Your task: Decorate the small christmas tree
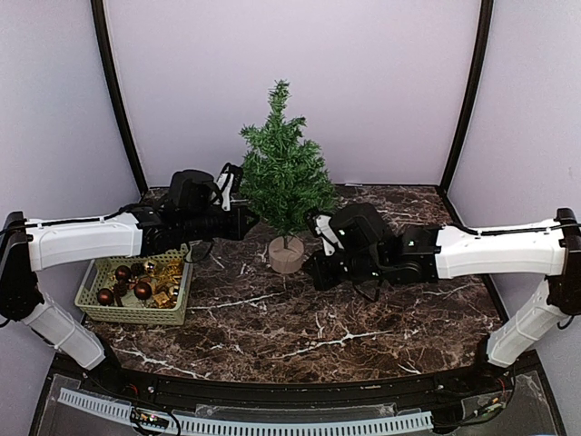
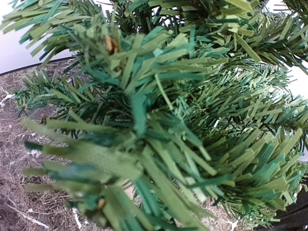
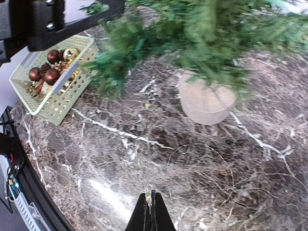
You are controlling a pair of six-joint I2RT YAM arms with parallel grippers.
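1. The small christmas tree (image 1: 283, 173) stands upright at the centre of the dark marble table (image 1: 300, 336), towards the far side. Its round pale stump base (image 1: 286, 255) rests flat on the surface.
2. The left gripper (image 1: 247, 221) reaches in from the left and sits against the tree's lower left branches. The left wrist view is filled with green needles (its own fingers are hidden). The jaws are closed. Whether anything is between them cannot be told.
3. The right gripper (image 3: 150, 215) is well above the table, just right of the stump base and on its near side. Its jaws are pressed together on a thin wire (image 3: 147, 178). The wire runs from the fingertips towards the tree.
4. More of this wire lies in a loose curve on the marble near the stump base.
5. A pale green basket (image 1: 136, 318) sits at the left of the table, near the left arm, well apart from the tree.
6. The basket contains dark red baubles (image 1: 142, 290) and gold ornaments (image 1: 168, 272).
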